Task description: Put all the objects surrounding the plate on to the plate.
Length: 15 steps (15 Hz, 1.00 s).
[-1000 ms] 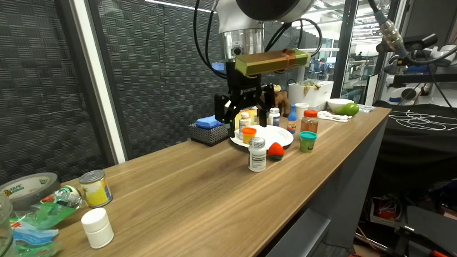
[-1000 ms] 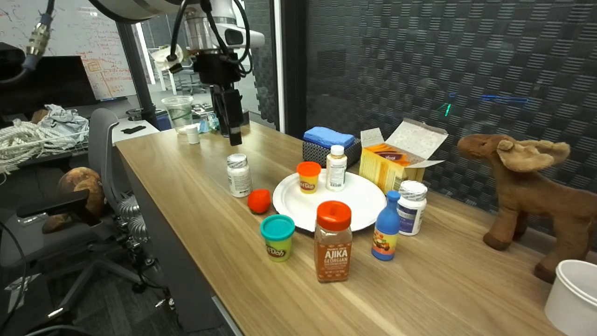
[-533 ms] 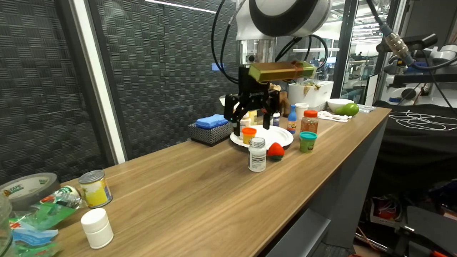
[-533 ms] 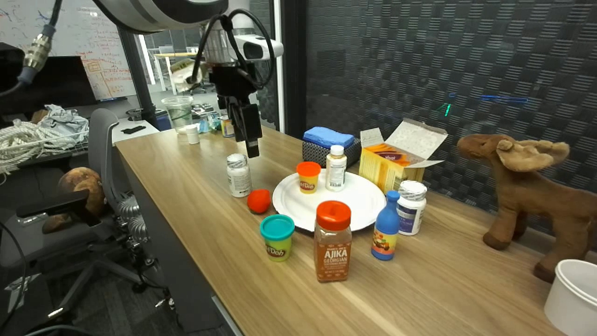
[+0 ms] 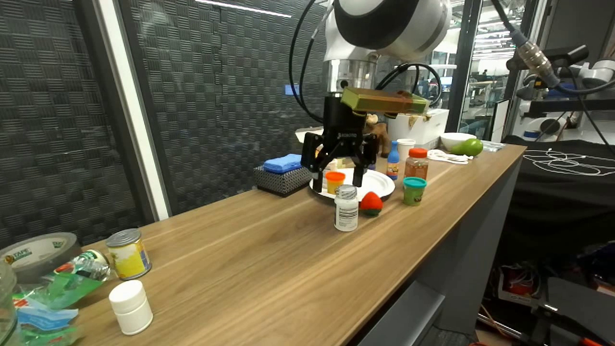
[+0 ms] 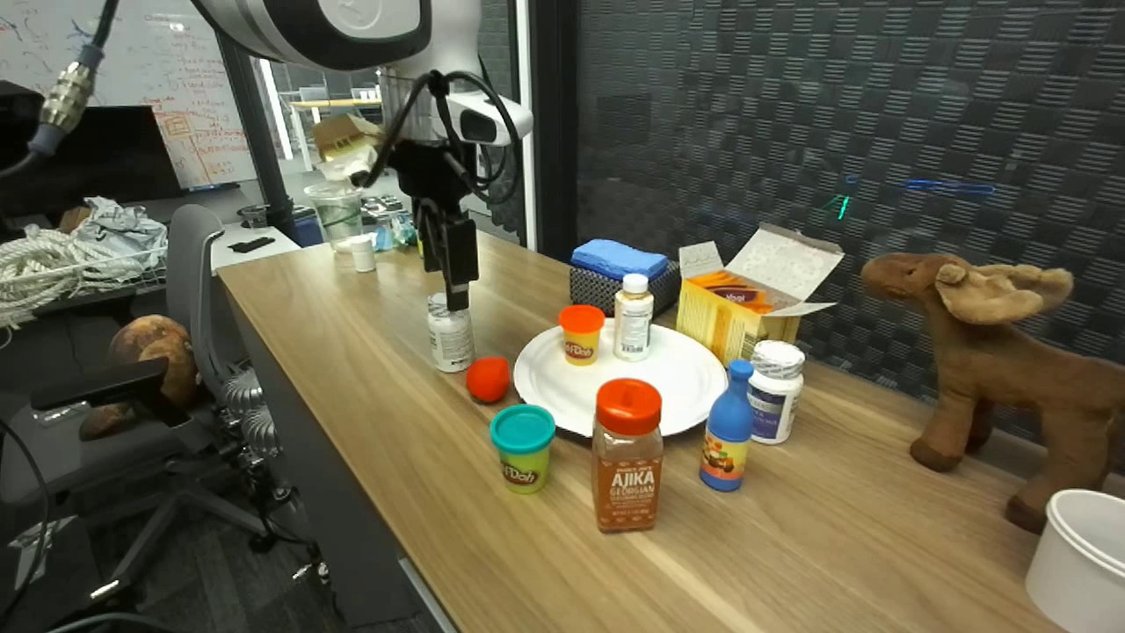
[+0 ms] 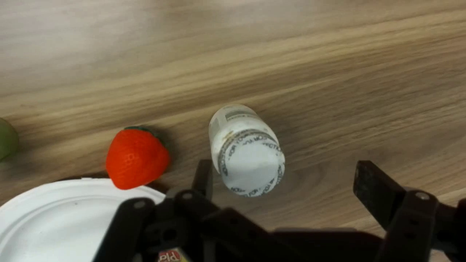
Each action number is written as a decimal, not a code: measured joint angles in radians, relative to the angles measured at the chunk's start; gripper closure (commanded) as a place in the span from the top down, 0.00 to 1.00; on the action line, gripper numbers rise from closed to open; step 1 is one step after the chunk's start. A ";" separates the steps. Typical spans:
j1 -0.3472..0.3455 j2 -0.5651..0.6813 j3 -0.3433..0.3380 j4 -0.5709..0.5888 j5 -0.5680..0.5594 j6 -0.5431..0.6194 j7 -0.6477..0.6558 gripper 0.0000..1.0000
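Needs the wide-spread, empty claw (image 7: 283, 177) shifted left in the wrist view, over the upright white bottle (image 7: 247, 151), seemingly close below.

Arm (image 5: 384, 30) aloft, black fingers (image 7: 378, 194) downward and wide apart
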 measured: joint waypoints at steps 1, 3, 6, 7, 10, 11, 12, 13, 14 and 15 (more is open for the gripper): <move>0.000 0.001 0.000 -0.005 0.000 -0.002 0.000 1.00; 0.000 0.002 0.000 -0.014 -0.002 -0.008 0.002 0.74; 0.000 0.006 0.000 -0.021 -0.038 -0.018 0.011 0.50; 0.000 0.008 0.000 -0.021 -0.058 -0.019 0.018 0.42; 0.002 0.012 0.000 -0.021 -0.121 -0.019 0.045 0.26; 0.004 0.012 0.000 -0.019 -0.138 -0.019 0.052 0.26; 0.006 0.012 0.000 -0.018 -0.159 -0.021 0.061 0.26; 0.008 0.012 0.000 -0.015 -0.183 -0.026 0.075 0.26; 0.012 0.012 0.001 -0.009 -0.205 -0.036 0.088 0.26; 0.015 0.011 0.002 -0.002 -0.220 -0.044 0.096 0.26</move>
